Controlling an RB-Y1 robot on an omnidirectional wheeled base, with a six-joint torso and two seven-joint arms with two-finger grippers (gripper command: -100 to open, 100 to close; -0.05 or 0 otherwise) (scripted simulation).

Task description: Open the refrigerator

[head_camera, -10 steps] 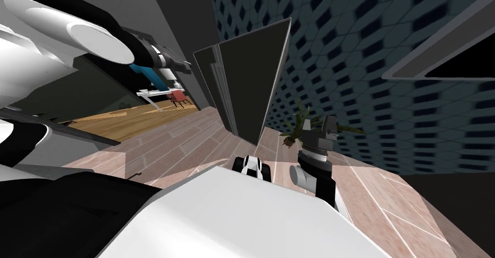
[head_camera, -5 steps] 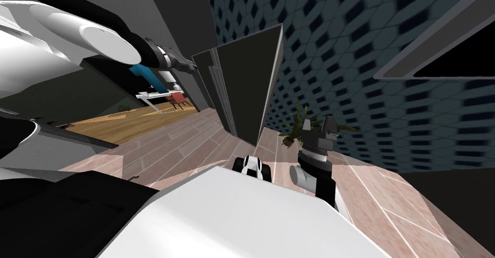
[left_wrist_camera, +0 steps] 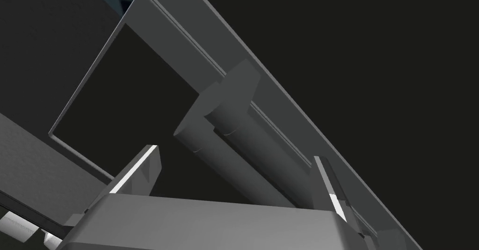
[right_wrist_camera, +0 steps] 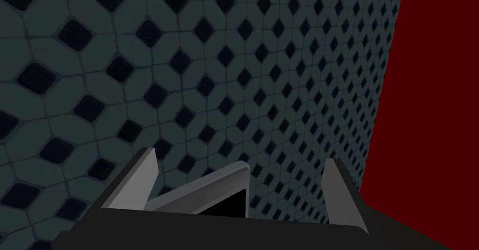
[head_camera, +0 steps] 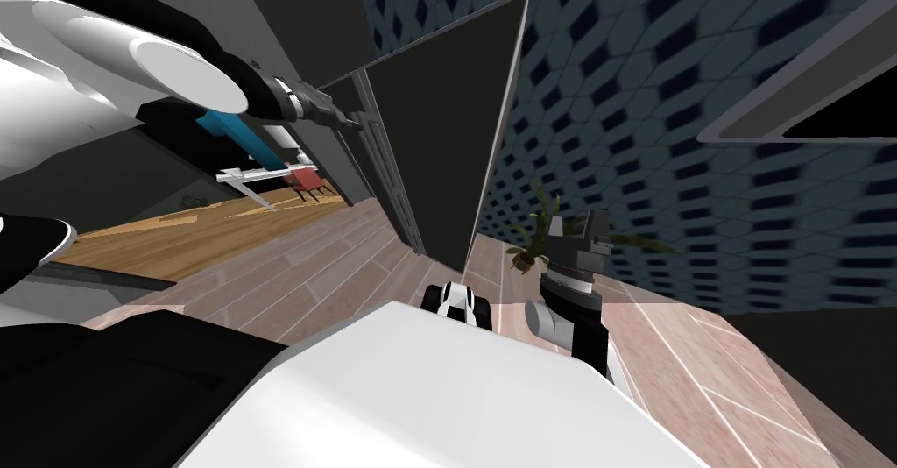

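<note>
The refrigerator point(head_camera: 447, 130), a tall dark cabinet, stands straight ahead against the blue-grey tiled wall point(head_camera: 666, 68). Its grey bar handle point(left_wrist_camera: 243, 153) runs along the door's edge. The left gripper point(head_camera: 355, 125) is raised to that handle at the refrigerator's left side. In the left wrist view its 2 fingers point(left_wrist_camera: 140, 167) stand apart with the bar passing between them, neither pressing it. I cannot tell whether the door is ajar.

The right gripper point(head_camera: 597, 226) is held low to the right of the refrigerator, fingers point(right_wrist_camera: 140, 177) spread. A potted plant point(head_camera: 539, 226) sits at the foot of the wall just beside it. The floor point(head_camera: 333, 261) is pinkish tile, with a wooden floor point(head_camera: 193, 235) and a red chair point(head_camera: 307, 180) further left.
</note>
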